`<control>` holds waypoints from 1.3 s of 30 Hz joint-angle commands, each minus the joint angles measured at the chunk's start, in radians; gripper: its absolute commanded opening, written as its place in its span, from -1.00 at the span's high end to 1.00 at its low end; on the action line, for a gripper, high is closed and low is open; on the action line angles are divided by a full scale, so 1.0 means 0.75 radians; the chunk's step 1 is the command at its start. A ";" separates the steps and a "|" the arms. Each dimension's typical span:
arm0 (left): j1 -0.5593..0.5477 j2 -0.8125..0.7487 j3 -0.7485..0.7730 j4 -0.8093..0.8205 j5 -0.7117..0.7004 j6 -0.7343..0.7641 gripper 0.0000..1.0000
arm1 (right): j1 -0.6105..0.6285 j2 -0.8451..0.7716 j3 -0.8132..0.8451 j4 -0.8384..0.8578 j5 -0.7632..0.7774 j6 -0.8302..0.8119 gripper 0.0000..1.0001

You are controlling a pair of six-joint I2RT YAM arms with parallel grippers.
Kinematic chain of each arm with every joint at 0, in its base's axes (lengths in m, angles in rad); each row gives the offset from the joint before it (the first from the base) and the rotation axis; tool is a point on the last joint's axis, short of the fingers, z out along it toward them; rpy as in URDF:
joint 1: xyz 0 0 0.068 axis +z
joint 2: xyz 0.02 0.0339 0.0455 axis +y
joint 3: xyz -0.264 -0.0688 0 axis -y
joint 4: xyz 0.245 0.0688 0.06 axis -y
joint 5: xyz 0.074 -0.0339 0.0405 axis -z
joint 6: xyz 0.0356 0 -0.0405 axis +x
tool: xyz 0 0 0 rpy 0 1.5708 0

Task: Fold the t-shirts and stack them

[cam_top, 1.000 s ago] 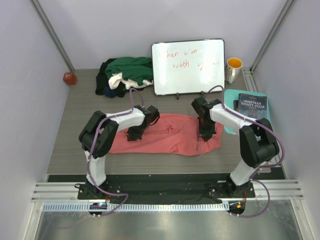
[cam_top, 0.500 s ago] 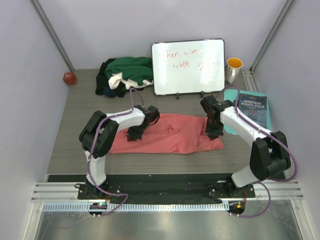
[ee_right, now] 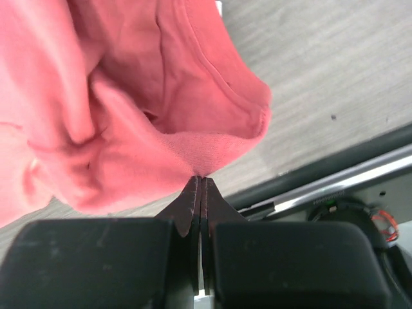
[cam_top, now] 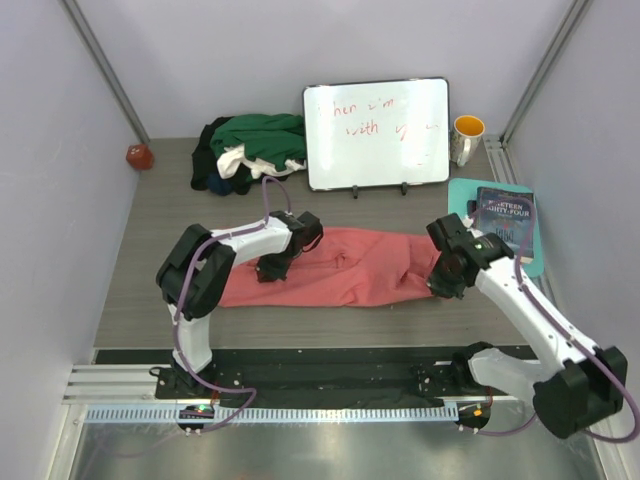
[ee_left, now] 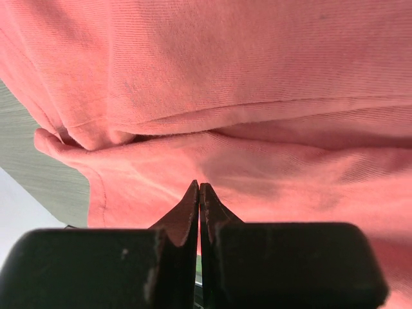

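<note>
A salmon-pink t-shirt point(cam_top: 345, 268) lies stretched sideways across the middle of the table. My left gripper point(cam_top: 268, 268) is shut on its left part; in the left wrist view the closed tips point(ee_left: 199, 185) press into pink cloth point(ee_left: 257, 77). At the shirt's right end my right gripper point(cam_top: 441, 285) is shut on a pinch of the hem point(ee_right: 201, 178), and the bunched cloth point(ee_right: 129, 129) hangs from it above the table. The other t-shirts, dark green, white and black, sit in a heap point(cam_top: 250, 148) at the back left.
A white board point(cam_top: 378, 133) with red writing stands at the back, an orange-lined mug point(cam_top: 467, 138) to its right. A dark book point(cam_top: 503, 214) lies on a teal mat point(cam_top: 462, 192) at the right edge. A red ball point(cam_top: 139, 156) sits far left.
My right gripper has moved rightward and nearer the front edge, dragging the shirt's right end with it and stretching the cloth. The left gripper has stayed put.
</note>
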 commanded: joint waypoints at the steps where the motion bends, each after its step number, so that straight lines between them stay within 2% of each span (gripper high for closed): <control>1: -0.013 -0.082 0.042 -0.023 0.000 -0.020 1.00 | -0.003 -0.185 -0.003 -0.112 0.072 0.151 0.91; 3: -0.013 -0.088 0.040 -0.023 -0.002 -0.020 0.99 | -0.003 -0.249 0.021 -0.110 0.087 0.161 0.71; 5: -0.015 -0.094 0.036 -0.019 -0.009 -0.022 1.00 | -0.003 -0.267 0.052 -0.106 0.111 0.161 0.60; 8: -0.013 -0.092 0.034 -0.019 -0.015 -0.018 0.99 | -0.003 -0.219 0.132 -0.104 0.126 0.120 0.56; 12: -0.015 -0.074 0.036 -0.021 -0.017 -0.018 0.99 | -0.003 -0.096 0.157 -0.037 0.115 0.020 0.45; 16: -0.013 -0.057 0.038 -0.015 -0.017 -0.012 0.99 | -0.001 0.131 0.110 0.116 0.097 -0.159 0.35; 22: -0.015 -0.025 0.034 -0.015 -0.035 -0.007 0.99 | -0.003 0.346 0.071 0.241 0.050 -0.256 0.31; 25: -0.013 -0.012 0.034 -0.013 -0.035 -0.005 1.00 | -0.003 0.399 0.073 0.258 0.078 -0.289 0.06; 39: -0.013 0.012 0.034 -0.011 -0.031 0.001 1.00 | -0.003 0.561 0.052 0.317 -0.085 -0.407 0.03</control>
